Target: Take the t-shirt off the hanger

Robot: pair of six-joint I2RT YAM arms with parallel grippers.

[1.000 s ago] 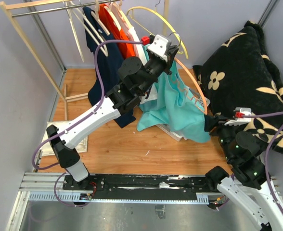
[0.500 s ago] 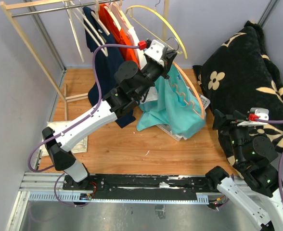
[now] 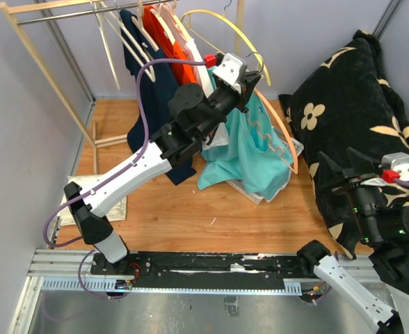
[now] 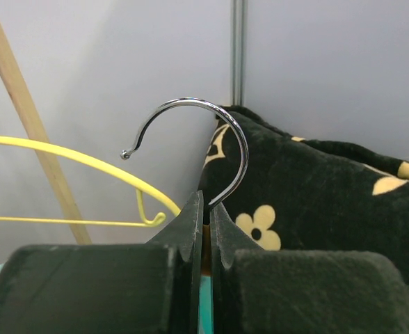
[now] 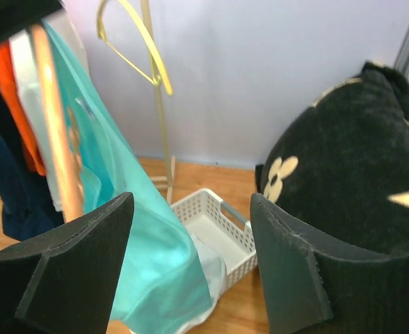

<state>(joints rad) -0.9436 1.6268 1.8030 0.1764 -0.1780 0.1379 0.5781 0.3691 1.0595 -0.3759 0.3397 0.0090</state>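
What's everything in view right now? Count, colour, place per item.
teal t-shirt: 1, teal, draped on the held hanger, hem near the floor
wooden hanger: 1, tan with chrome hook, in left gripper
yellow hanger: 1, yellow, on the rack
clothes rack: 1, pale wood, back left
hung garments: 3 visible, navy, orange, white, on rack
basket: 1, white, under the t-shirt
blanket: 1, black with cream flowers, right
left gripper: shut on the hanger's hook
right gripper: open, empty

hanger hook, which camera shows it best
Left wrist: the hanger hook is large and sharp, its stem pinched by the left gripper. Top external shows it only tiny past that gripper; right wrist shows just the hanger's wooden arm, no hook.
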